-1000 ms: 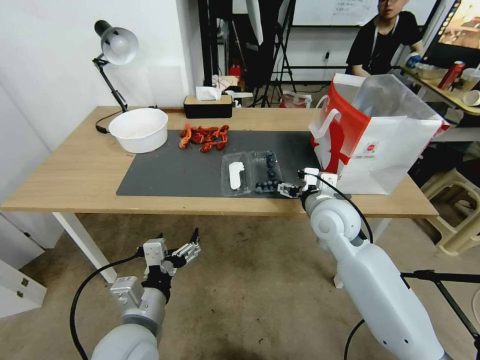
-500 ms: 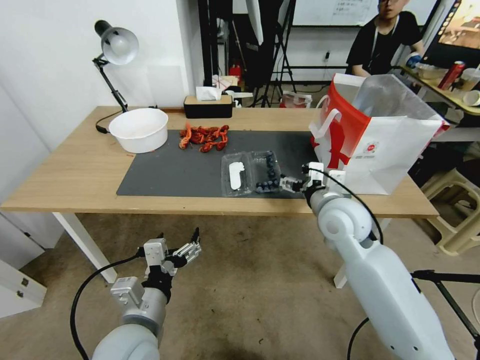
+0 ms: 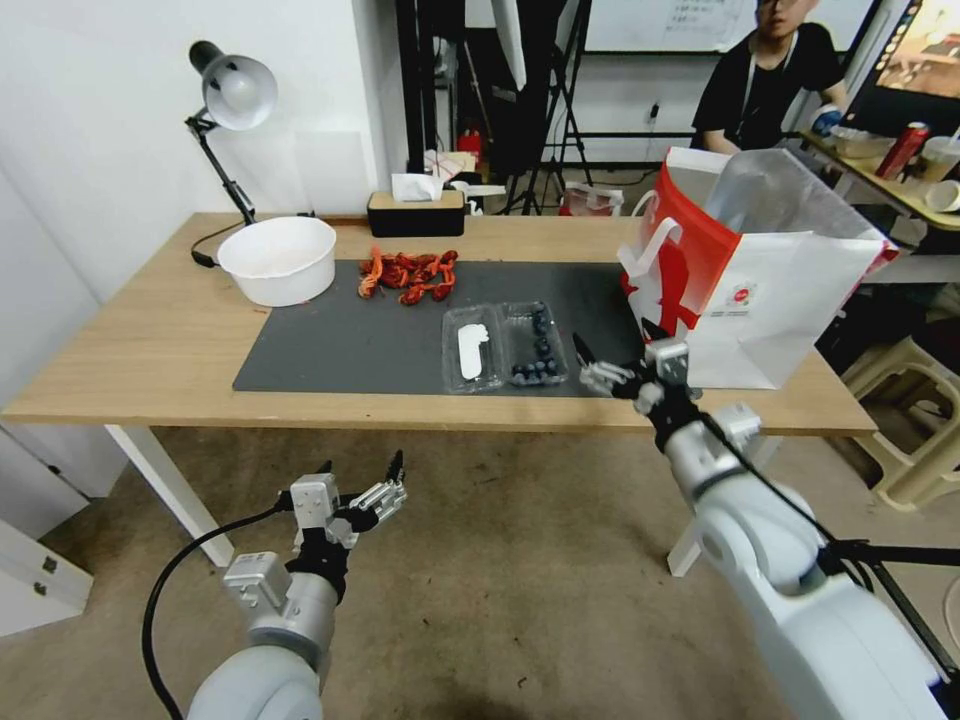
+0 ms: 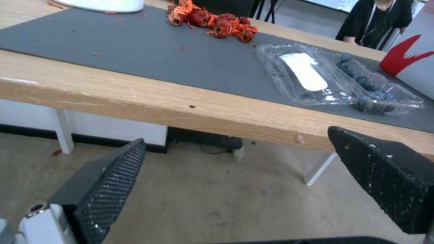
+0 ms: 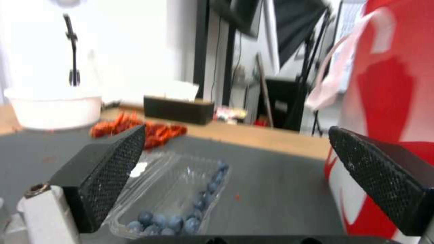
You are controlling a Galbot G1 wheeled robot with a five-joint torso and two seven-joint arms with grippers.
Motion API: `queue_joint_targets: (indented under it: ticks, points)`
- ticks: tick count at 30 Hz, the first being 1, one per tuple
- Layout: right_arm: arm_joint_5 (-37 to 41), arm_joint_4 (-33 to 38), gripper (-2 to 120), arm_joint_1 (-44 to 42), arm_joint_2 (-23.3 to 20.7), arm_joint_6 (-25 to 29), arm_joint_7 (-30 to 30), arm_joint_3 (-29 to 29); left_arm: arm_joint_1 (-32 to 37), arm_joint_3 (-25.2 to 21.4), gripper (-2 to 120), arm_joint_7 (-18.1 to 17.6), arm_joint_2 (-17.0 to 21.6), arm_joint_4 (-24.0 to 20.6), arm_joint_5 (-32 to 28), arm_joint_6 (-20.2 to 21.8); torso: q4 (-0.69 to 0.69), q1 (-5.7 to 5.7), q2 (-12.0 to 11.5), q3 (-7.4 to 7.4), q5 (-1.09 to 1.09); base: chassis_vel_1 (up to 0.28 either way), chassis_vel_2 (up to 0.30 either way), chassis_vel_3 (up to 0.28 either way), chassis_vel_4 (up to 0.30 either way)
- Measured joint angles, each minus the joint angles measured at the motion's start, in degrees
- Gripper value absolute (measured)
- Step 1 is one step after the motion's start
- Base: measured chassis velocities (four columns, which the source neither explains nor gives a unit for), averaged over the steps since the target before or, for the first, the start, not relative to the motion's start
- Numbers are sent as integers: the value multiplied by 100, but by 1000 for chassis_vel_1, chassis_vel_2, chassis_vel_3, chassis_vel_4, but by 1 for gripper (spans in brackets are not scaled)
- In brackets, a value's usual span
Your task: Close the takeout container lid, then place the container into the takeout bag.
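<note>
Two clear halves splayed flat: takeout container [image 3: 505, 346], blueberries inside, lid [image 3: 471, 350] white-stickered.

A long wooden table [image 3: 140, 350] has a dark grey mat [image 3: 350, 340] lying flat on it. A round white bowl [image 3: 277, 258] sits at the mat's far left corner, and a pile of red crayfish [image 3: 408, 275] lies on the mat near the bowl. A desk lamp [image 3: 232, 95] stands behind the bowl, a black tissue box [image 3: 415, 212] with a white tissue sticking up sits at the back edge of the table, and a pale plastic stool [image 3: 915, 430] stands on the floor to the right.
</note>
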Motion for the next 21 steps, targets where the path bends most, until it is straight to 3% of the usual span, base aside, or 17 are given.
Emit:
queue_joint_targets:
  ticks: [3, 11, 16, 20, 21]
  points:
    - [-112, -32, 100, -521, 217, 776, -170, 257, 4, 0, 100, 21, -2, -11, -49, -36, 2, 0, 0, 0, 1, 0, 0, 0, 0]
    - [-247, -3, 100, -1577, 689, 1898, -588, 770, -176, 195, 100, -68, 30, 16, -403, -31, 0, 0, 0, 0, -1, 0, 0, 0, 0]
    - [-227, 30, 100, -1819, 823, 1942, -672, 823, -256, 314, 100, -186, 29, 2, -841, -41, -1, 0, 0, 0, -1, 0, 0, 0, 0]
    - [-219, -45, 100, -1680, 817, 1699, -652, 631, -395, 421, 100, -420, -22, -229, -1972, -200, 3, 0, 0, 0, 0, 0, 0, 0, 0]
    - [-219, -45, 100, -1680, 817, 1699, -652, 631, -395, 421, 100, -420, -22, -229, -1972, -200, 3, 0, 0, 0, 0, 0, 0, 0, 0]
